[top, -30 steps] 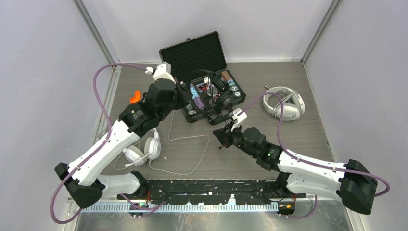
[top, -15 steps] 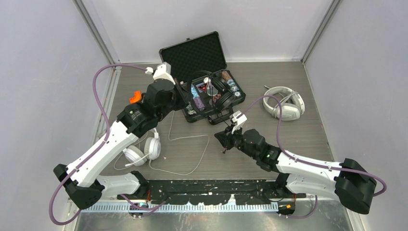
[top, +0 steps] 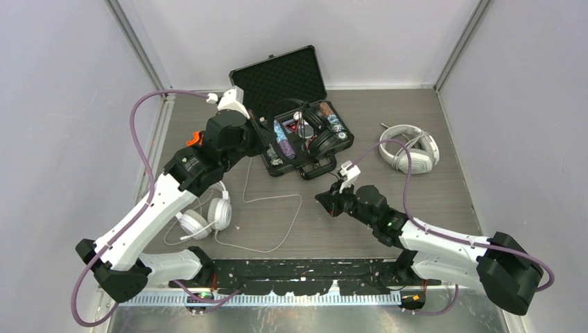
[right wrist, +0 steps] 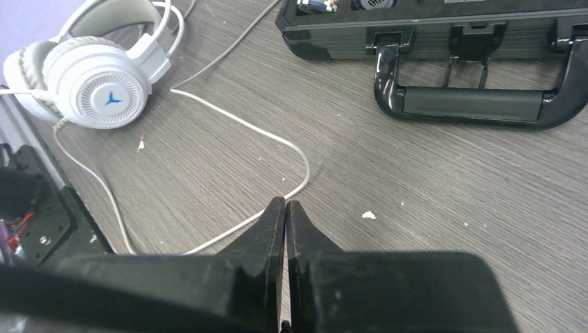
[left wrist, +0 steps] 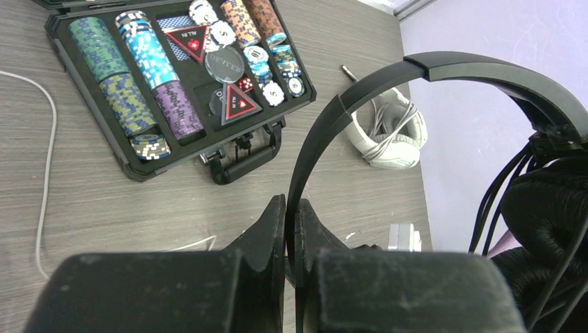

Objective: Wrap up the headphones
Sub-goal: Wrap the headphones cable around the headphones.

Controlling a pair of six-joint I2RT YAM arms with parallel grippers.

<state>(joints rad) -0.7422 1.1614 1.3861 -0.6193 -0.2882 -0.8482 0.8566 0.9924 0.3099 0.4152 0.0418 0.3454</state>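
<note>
Top external view, left to right: the white round-cup headset with mic (top: 201, 220) lies at 8 o'clock on the table, cord sprawled. Next, the left gripper (left wrist: 291, 208) is pinched on the band of the slim black on-ear headphones (left wrist: 430, 69), over the open black chip case (top: 277, 80). From the fingers, the band arches toward 1 o'clock. Directly at 6 o'clock of that pair is the right gripper (right wrist: 285, 205), jaws pressed together (nothing visible between them). It looks like the handier arm for the cord. The bulky white-grey over-ear pair (top: 410, 149) sits at 2 o'clock.

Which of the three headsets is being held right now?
The black headset: the left gripper pinches its headband. The white headset with the mic and the grey-white headset lie on the table.
</note>
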